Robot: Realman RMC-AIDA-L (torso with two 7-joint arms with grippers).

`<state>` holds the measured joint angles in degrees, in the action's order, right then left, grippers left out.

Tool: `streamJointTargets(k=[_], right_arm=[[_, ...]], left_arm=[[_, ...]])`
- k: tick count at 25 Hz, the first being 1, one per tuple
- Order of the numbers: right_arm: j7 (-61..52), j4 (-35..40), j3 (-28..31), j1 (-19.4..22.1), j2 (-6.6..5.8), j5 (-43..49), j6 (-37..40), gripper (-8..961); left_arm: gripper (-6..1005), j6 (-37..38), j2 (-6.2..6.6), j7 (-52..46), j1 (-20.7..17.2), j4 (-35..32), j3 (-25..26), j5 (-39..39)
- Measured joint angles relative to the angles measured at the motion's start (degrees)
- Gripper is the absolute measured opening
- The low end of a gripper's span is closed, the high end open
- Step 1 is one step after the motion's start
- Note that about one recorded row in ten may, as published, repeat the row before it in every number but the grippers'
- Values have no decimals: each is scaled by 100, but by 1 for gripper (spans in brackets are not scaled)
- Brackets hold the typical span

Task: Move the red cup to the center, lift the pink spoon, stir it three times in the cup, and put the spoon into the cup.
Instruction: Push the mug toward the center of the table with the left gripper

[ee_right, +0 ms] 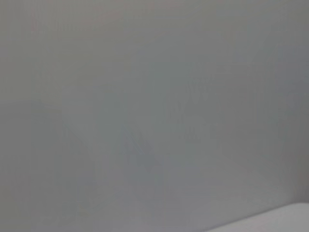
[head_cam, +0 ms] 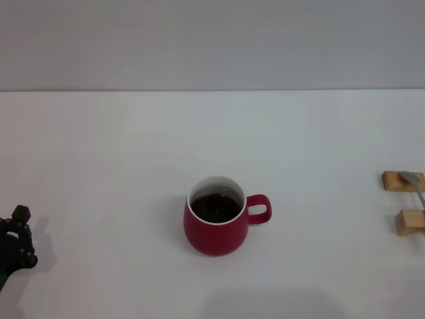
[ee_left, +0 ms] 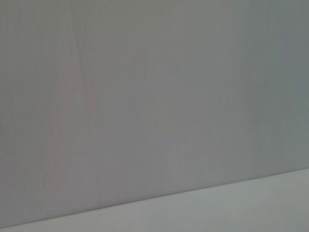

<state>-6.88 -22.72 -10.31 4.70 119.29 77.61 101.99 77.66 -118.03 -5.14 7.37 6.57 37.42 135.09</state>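
The red cup (head_cam: 217, 217) stands on the white table (head_cam: 133, 146), about in the middle, with its handle pointing to the right. It has dark drink in it. The spoon (head_cam: 413, 185) lies far off at the right edge, resting across two wood blocks (head_cam: 402, 201). Only its grey bowl and a bit of its stem show.

The left gripper (head_cam: 16, 240) sits low at the left edge, well away from the cup. I cannot tell if it is open or closed. The right gripper is not in sight at all.

What could go wrong? I think the spoon is thin and small, so a grab could slip and knock it off the blocks. A bump on the cup could spill the drink. Stirring too hard could splash it too.

Only the head view shows the cup, the spoon and the blocks. Both wrist views show just a plain grey wall and a strip of pale table.
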Motion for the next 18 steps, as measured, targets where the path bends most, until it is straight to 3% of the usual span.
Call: streamJointTargets(k=[18], right_arm=[[-246, 346, 114, -598, 0, -52, -1046, 709]], left_arm=[[-2, -14, 0, -2, 121, 2, 9, 4]])
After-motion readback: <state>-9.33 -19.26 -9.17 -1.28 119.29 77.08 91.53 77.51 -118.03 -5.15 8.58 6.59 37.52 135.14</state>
